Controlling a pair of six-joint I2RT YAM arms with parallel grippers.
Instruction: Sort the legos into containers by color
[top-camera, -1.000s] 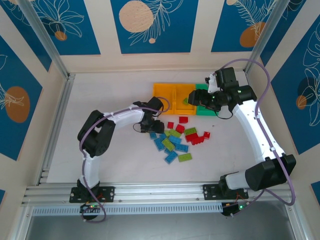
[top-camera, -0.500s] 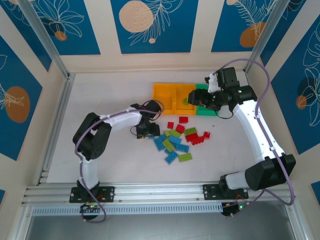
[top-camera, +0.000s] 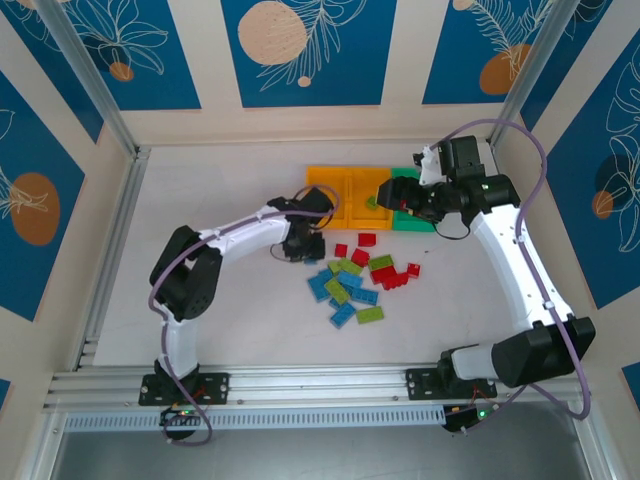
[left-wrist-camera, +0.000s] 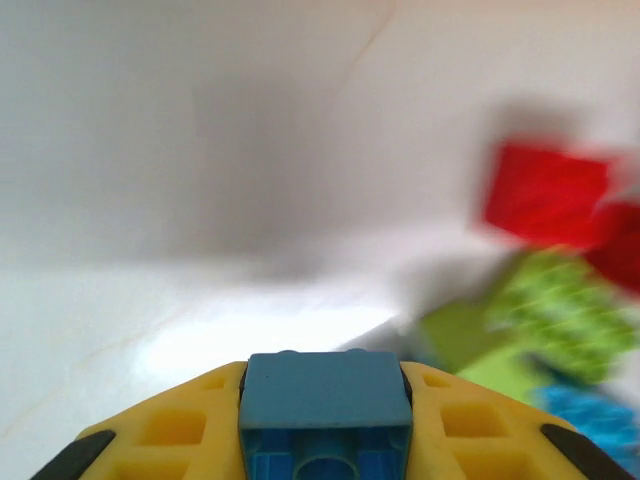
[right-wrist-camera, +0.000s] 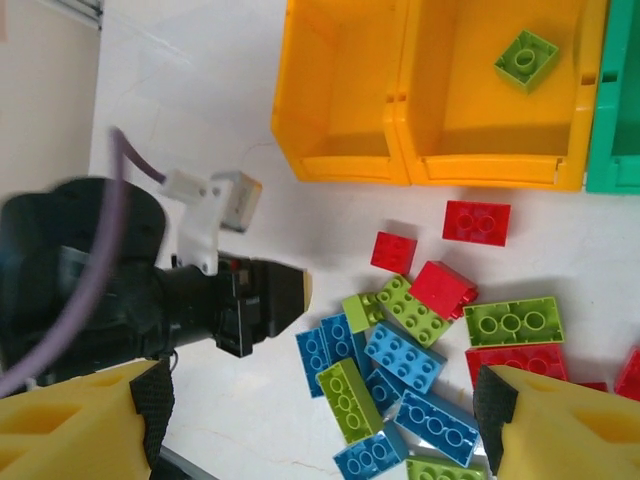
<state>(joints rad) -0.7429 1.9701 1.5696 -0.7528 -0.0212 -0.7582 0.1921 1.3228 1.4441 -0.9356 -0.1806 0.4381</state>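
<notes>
At the 10 o'clock edge of the pile (top-camera: 355, 285), the left gripper (top-camera: 303, 247) has just been clamped shut on a blue lego (left-wrist-camera: 325, 390), so delivery to the containers (top-camera: 330, 190) at 12 o'clock is judged next; the right gripper (top-camera: 392, 200) is held wide open, empty.
</notes>
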